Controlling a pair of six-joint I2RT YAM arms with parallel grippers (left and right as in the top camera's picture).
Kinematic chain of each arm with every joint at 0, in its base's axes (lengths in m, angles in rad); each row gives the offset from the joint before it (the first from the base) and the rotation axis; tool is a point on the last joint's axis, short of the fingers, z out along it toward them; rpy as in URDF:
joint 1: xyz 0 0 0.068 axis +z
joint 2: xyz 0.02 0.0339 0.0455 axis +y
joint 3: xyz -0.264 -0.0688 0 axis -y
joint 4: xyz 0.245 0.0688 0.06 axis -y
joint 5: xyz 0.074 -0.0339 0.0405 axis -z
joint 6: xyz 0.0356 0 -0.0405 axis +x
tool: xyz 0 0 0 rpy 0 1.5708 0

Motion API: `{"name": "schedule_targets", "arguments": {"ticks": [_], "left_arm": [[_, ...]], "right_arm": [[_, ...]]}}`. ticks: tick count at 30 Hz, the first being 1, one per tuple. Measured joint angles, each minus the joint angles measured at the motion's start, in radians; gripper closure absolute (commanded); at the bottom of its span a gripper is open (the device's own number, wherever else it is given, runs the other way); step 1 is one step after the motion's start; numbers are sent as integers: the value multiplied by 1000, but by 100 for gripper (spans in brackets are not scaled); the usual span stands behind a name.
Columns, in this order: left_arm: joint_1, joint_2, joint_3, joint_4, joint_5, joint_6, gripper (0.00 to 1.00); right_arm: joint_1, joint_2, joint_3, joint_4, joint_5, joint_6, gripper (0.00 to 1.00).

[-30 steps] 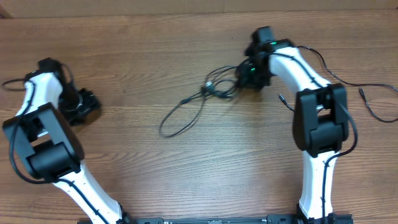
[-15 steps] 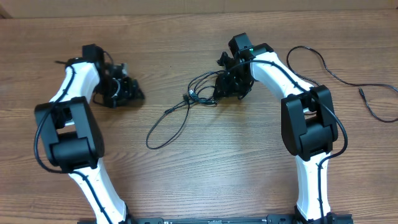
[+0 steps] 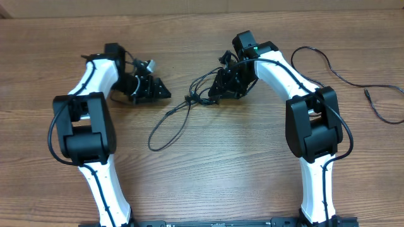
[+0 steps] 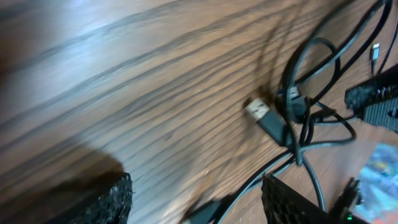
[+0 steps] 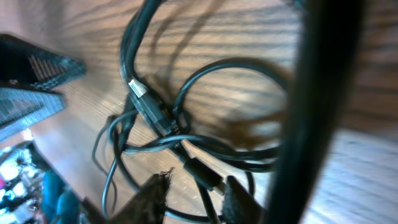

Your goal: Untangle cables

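The cables (image 3: 199, 96) lie in a knot on the table (image 3: 252, 180), about midway across its width and nearer the far edge than the near one. One long loop (image 3: 151, 137) trails out of the knot toward the near-left and lies flat on bare wood. A loose cord (image 3: 329, 64), well apart from the knot, curves across the far-right part of the table and runs off toward the right edge. The near half of the table between the two arm bases is open wood, and so is the far-left corner.

The left gripper (image 3: 161, 92) sits to the left of the knot, near it but apart, with its fingers pointing at it. The right gripper (image 3: 222, 88) is over the strands on the knot's right side.

The left wrist view shows what the overhead view cannot. The left gripper (image 4: 199, 199) stands wide, its pads far apart, and one strand crosses the gap low down. A silver-tipped plug (image 4: 258, 111) lies on the wood at the edge of the knot.

In the right wrist view the right gripper (image 5: 196, 202) is narrow. A plug-ended strand lies between its tips, but I cannot tell whether it is clamped. The crossings of the knot are plain here. Only the overhead view shows the loop and the loose cord.
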Motion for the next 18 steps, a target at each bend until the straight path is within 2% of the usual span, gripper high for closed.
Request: {"name": "schedule_targets", "arguments": {"ticks": [2,4,7,8,13,15,18], "left_arm": [[-23,0,0,18,-8,6,38],[-42,0,0,25,-19,7,38],[-63,0,0,24,-31,6,41],[-66,0,0,24,-34,6,46],[-66,0,0,43,-53,-14,86],[-66,0,0,49,-62,-30,95],[-66,0,0,51,-93,-55,96]], "right_arm": [[13,0,0,1,-20,19,78],[34,0,0,3,-34,21,76],[59,1,0,5,-37,26,44],[65,1,0,6,-34,23,40],[65,1,0,6,42,18,36],[63,1,0,10,84,19,36],[59,1,0,45,122,32,28]]}}
